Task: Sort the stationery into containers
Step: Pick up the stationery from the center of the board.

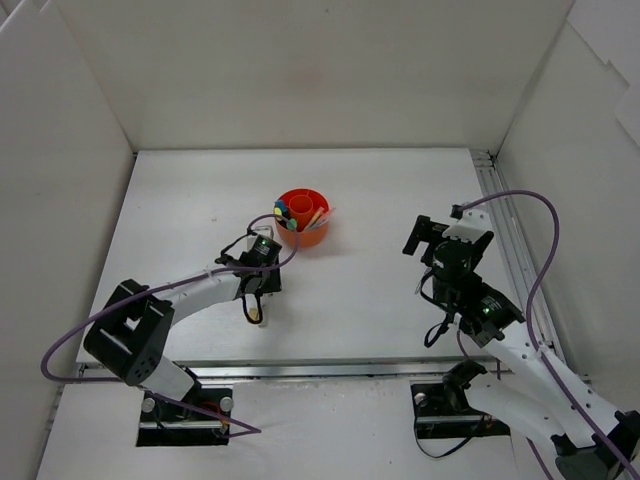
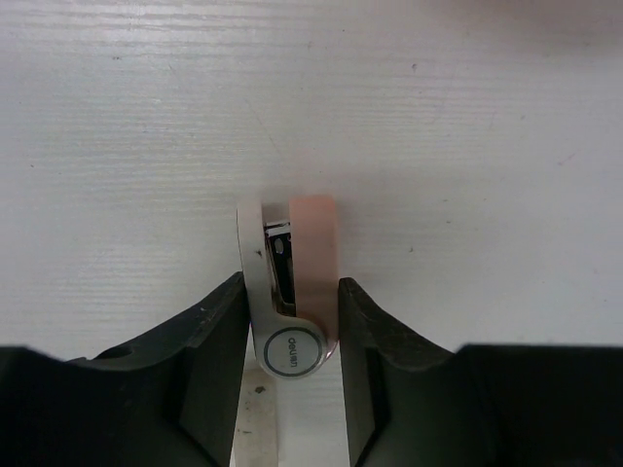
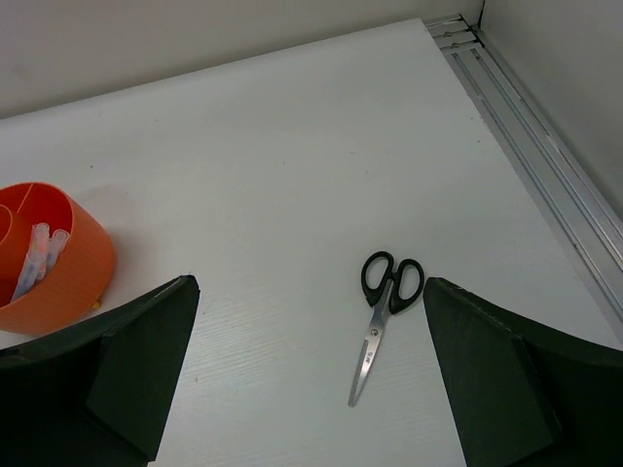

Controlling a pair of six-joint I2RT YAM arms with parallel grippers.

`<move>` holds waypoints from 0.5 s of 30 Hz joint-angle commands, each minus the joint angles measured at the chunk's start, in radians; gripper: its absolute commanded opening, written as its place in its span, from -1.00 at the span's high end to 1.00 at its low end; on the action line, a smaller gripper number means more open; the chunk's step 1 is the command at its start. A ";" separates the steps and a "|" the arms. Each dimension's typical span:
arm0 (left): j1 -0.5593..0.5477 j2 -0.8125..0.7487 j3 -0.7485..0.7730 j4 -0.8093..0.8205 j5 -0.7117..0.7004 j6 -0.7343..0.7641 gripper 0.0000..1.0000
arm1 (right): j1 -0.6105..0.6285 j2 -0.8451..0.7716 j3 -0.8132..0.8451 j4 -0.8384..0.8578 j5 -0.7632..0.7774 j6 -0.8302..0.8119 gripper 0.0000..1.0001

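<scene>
My left gripper (image 2: 290,292) is low on the table, and its fingers press both sides of a small pink and silver-white stationery piece (image 2: 311,253) with a round logo. From above, this gripper (image 1: 256,306) sits in front of the round orange organiser (image 1: 312,238). Pens and highlighters stand in the organiser's compartments. My right gripper (image 3: 311,360) is open and hangs empty above the table. Black-handled scissors (image 3: 382,316) lie flat on the table beyond its fingers, blades pointing toward me. The right gripper (image 1: 447,235) hides the scissors from above.
An aluminium rail (image 3: 545,185) runs along the right edge of the table next to the white wall. The organiser (image 3: 78,268) stands at the left of the right wrist view. White walls enclose the back and both sides.
</scene>
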 commanded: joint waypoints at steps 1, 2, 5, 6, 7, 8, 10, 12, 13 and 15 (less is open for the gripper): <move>-0.006 -0.081 0.065 0.021 -0.039 0.023 0.72 | -0.008 -0.047 -0.012 0.027 0.057 0.027 -0.96; -0.006 -0.089 0.068 0.017 -0.042 0.030 0.75 | -0.009 -0.066 -0.017 0.026 0.054 0.031 -0.96; -0.015 -0.142 0.076 -0.008 -0.051 0.043 0.77 | -0.009 -0.095 -0.026 0.024 0.041 0.034 -0.96; -0.015 -0.164 0.079 -0.012 -0.056 0.055 0.77 | -0.008 -0.099 -0.028 0.024 0.037 0.032 -0.96; -0.015 -0.211 0.077 -0.019 -0.063 0.061 0.77 | -0.008 -0.106 -0.031 0.024 0.035 0.031 -0.96; -0.024 -0.234 0.080 -0.017 -0.066 0.072 0.77 | -0.009 -0.106 -0.029 0.024 0.031 0.028 -0.96; -0.024 -0.309 0.087 0.018 -0.068 0.124 0.77 | -0.009 -0.107 -0.031 0.024 0.026 0.021 -0.96; -0.024 -0.343 0.114 0.062 -0.063 0.185 0.68 | -0.009 -0.106 -0.028 0.024 0.027 0.014 -0.96; -0.024 -0.354 0.126 0.110 -0.060 0.244 0.66 | -0.009 -0.103 -0.028 0.024 0.029 0.011 -0.96; -0.024 -0.343 0.194 0.147 -0.045 0.302 0.65 | -0.011 -0.098 -0.026 0.024 0.041 0.002 -0.96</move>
